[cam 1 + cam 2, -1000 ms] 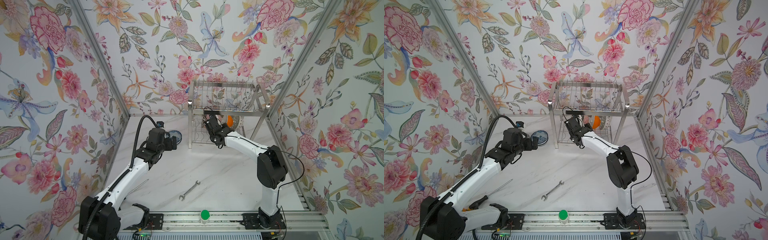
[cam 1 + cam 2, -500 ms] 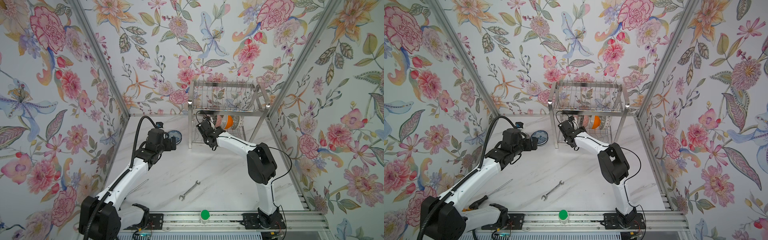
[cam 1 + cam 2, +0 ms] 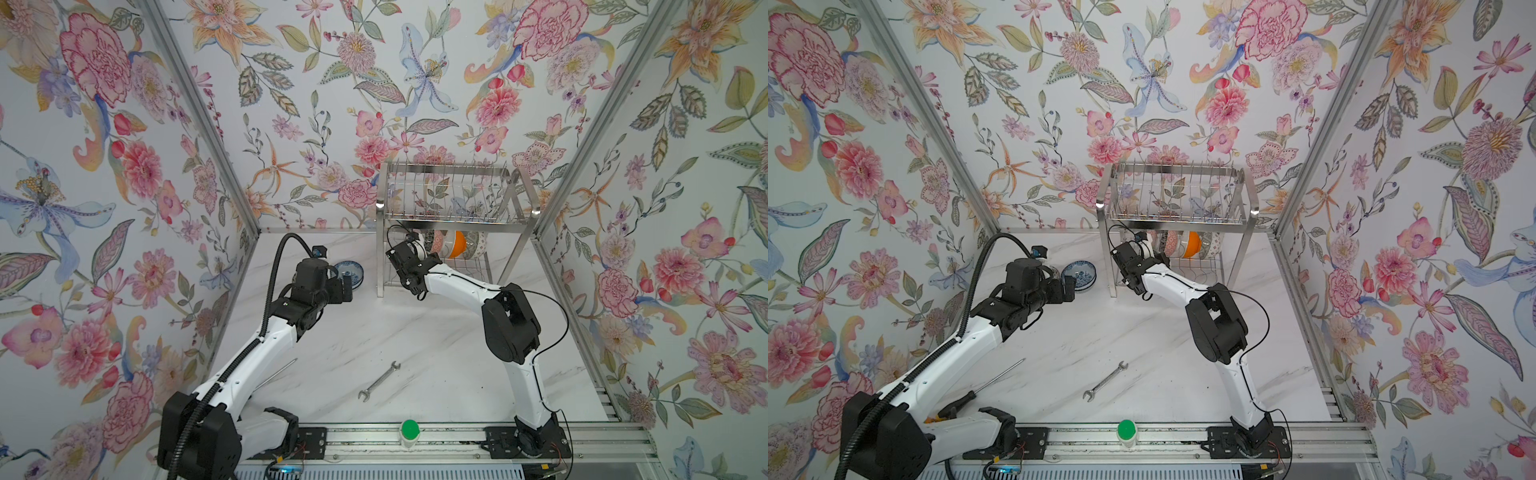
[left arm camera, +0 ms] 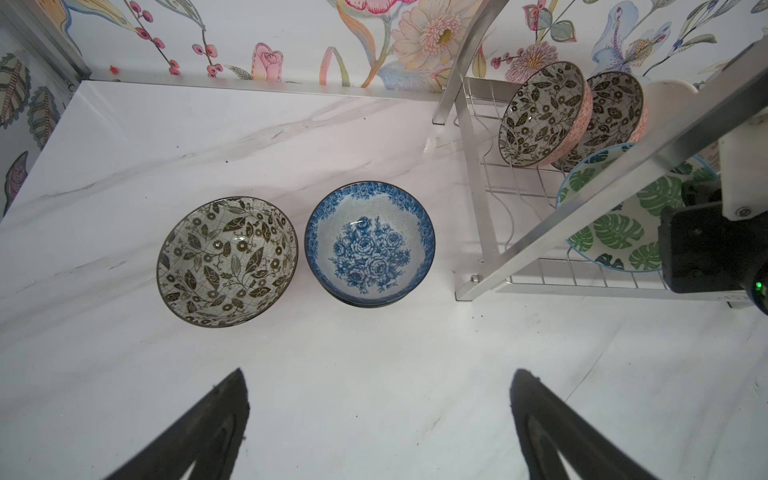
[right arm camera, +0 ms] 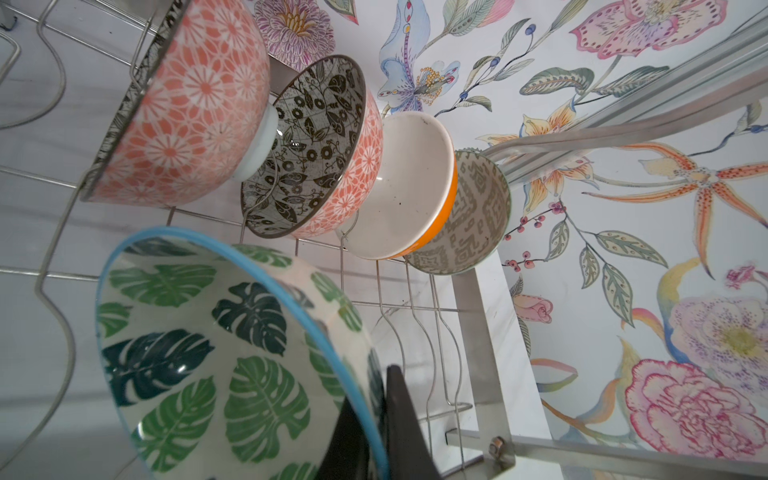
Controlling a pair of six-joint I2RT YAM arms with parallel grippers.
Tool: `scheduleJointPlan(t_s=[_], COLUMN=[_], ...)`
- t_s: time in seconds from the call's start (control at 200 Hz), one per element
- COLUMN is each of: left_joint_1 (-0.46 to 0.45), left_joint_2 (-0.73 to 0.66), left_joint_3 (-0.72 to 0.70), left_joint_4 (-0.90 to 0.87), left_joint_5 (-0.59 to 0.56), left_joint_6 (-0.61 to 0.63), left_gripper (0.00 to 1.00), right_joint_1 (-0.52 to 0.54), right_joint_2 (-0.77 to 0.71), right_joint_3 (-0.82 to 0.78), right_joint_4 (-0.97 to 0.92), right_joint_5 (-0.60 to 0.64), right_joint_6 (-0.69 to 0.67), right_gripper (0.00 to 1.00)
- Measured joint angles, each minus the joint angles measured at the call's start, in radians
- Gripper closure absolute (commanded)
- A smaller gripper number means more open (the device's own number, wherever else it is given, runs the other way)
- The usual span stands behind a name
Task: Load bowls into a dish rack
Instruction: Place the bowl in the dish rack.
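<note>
1. The glossy, blue-rimmed green-leaf bowl [image 5: 216,353] stands tilted at the left end of the lower wavy-wire tier of the dish rack [image 3: 451,221]. The right gripper [image 5: 370,399] is clamped on its rim.
2. To its right, on edge, lean two pink-outside bowls [image 5: 187,104], an orange bowl [image 5: 403,183] and a grey-patterned bowl [image 5: 469,216].
3. Left of the shiny steel rack, far back on the marble table [image 4: 374,353], a blue floral bowl [image 4: 370,243] and a black-leaf bowl [image 4: 227,262] sit upright side by side.
4. The left gripper [image 4: 378,415] hovers nearer, jaws spread wide and empty.
5. A steel wrench [image 3: 379,381] lies flat at the near side.

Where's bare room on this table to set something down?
Bare marble lies between the wrench and the dish rack, and behind the black-and-white bowl and blue bowl. Crowded: the rack's lower tier, where the right gripper holds the leaf bowl.
</note>
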Motion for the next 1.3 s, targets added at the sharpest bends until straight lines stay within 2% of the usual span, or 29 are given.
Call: scheduleJointPlan(t_s=[0.42, 1.301], left_joint_1=[0.006, 0.011], left_joint_2=[0.0, 0.0], left_joint_3=[0.0, 0.0], left_joint_4=[0.0, 0.001], left_joint_5=[0.016, 0.023], left_joint_6=[0.003, 0.003], left_gripper=[0.01, 0.01], right_joint_1=[0.011, 0.019], right_joint_2=[0.054, 0.072], right_joint_3=[0.058, 0.066], right_joint_4=[0.002, 0.002], right_joint_5=[0.054, 0.055], right_joint_6=[0.05, 0.132], right_gripper=[1.0, 1.0])
